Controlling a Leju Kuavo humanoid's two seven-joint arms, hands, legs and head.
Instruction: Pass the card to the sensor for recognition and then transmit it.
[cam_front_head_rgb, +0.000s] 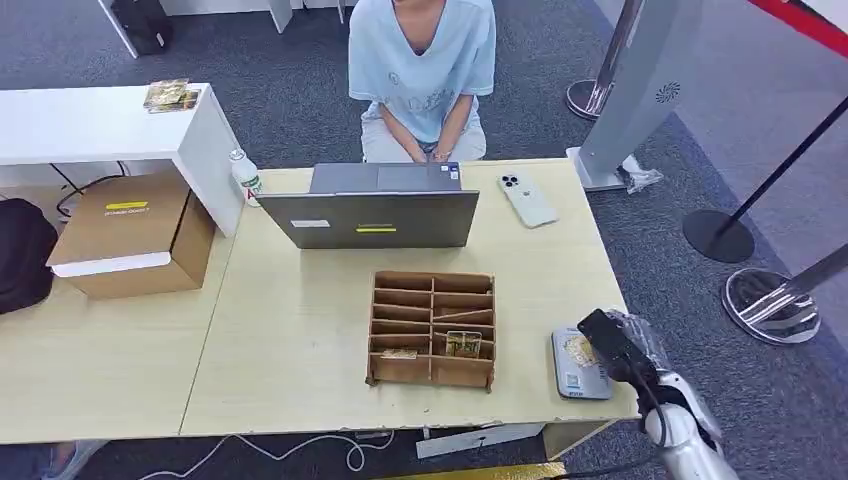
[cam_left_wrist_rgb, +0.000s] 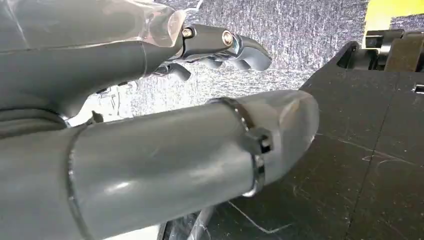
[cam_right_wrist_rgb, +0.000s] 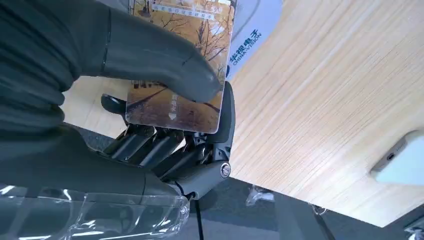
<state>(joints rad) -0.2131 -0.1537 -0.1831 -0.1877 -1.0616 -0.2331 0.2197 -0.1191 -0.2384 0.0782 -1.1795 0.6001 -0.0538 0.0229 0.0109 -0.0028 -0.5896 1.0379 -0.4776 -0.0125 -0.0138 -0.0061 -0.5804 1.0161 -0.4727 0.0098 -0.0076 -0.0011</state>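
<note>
My right hand (cam_front_head_rgb: 612, 343) hovers at the table's right front corner, directly over the grey sensor pad (cam_front_head_rgb: 572, 378). It pinches a card (cam_right_wrist_rgb: 180, 60) printed with an autumn tree scene between the thick thumb (cam_right_wrist_rgb: 165, 65) and the dark fingers (cam_right_wrist_rgb: 165, 145). In the head view the card (cam_front_head_rgb: 578, 348) peeks out left of the hand, above the pad. The sensor's white housing (cam_right_wrist_rgb: 250, 35) with blue lettering lies behind the card. My left hand (cam_left_wrist_rgb: 220, 42) hangs over grey carpet, fingers nearly straight, holding nothing.
A brown cardboard slot organiser (cam_front_head_rgb: 432, 328) with more cards stands mid-table. Behind it are an open laptop (cam_front_head_rgb: 372, 218), a white phone (cam_front_head_rgb: 527, 199) and a seated person (cam_front_head_rgb: 422, 70). A cardboard box (cam_front_head_rgb: 132, 232) and bottle (cam_front_head_rgb: 245, 177) sit left. Stanchion bases (cam_front_head_rgb: 770, 300) stand right.
</note>
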